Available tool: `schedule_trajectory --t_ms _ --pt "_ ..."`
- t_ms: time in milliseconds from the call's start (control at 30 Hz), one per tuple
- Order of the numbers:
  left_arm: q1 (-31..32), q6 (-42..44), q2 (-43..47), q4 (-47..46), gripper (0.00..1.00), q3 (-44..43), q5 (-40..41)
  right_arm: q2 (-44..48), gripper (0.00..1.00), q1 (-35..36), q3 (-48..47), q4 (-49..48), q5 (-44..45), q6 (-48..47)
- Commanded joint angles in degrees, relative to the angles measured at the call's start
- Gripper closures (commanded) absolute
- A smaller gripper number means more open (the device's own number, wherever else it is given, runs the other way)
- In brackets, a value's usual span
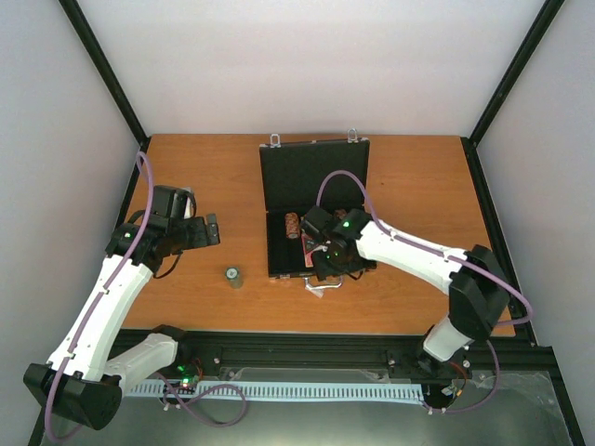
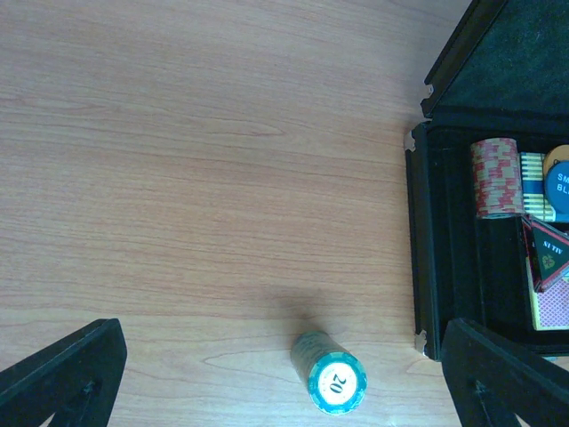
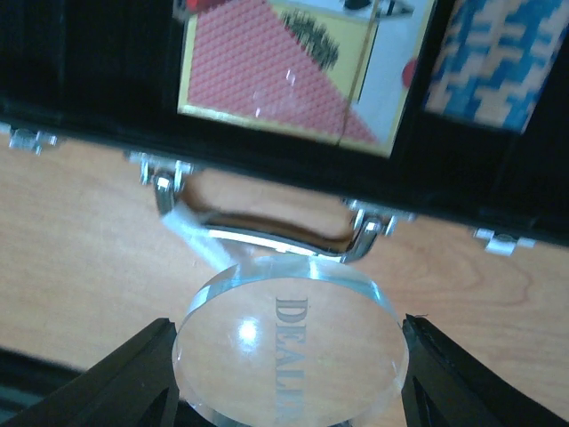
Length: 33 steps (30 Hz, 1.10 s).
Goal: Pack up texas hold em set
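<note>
- One black briefcase (image 1: 311,172), open in the middle of the table (image 1: 409,186), lid tipped back toward the far side.
- Inside the tray: red chip stack (image 2: 495,176) lying on its side at the left end, blue round button (image 2: 560,182) just beside it, card deck (image 3: 267,76) with a red patterned back toward the near wall, blue-striped chip stack (image 3: 498,58) to one side of the deck.
- Silver handle (image 3: 267,236) on the near outer wall, folded down toward the table.
- Clear dealer disc (image 3: 289,351), marked "DEALER", outside the case just in front of the handle, its far edge over the handle.
- Right gripper (image 3: 289,331) part-way closed on that disc, one of its fingers (image 3: 133,374) against the rim on each side; lifted off the wood.
- Green chip stack (image 2: 333,378) marked 20, standing alone on the table, left of the case's near left corner and apart from it.
- Left gripper (image 2: 284,325) spread wide, holding nothing, hanging over bare wood beyond the green stack.
</note>
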<state>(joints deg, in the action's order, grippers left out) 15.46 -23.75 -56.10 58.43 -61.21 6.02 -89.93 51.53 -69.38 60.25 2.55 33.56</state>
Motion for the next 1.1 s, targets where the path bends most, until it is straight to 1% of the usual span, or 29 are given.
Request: schedule_trajectory --t_ms 0,200,400,1067 --pt "-0.17 0.54 0.60 -0.95 0.00 -0.05 0.33 -5.26 0.59 -3.19 -4.54 0.12 2.53 -4.56" --pt "-0.17 0.54 0.35 -1.29 0.00 0.13 0.01 -11.99 0.59 -7.62 -10.17 -1.97 2.83 -8.72" --pt "-0.17 0.83 -0.08 -1.35 0.00 0.04 0.10 -16.79 0.59 -9.72 -13.81 -3.11 2.41 -11.30" --pt "-0.19 1.74 -1.26 -0.83 0.00 -0.68 0.66 -22.55 0.58 -12.24 -14.73 -5.89 0.00 -13.37"
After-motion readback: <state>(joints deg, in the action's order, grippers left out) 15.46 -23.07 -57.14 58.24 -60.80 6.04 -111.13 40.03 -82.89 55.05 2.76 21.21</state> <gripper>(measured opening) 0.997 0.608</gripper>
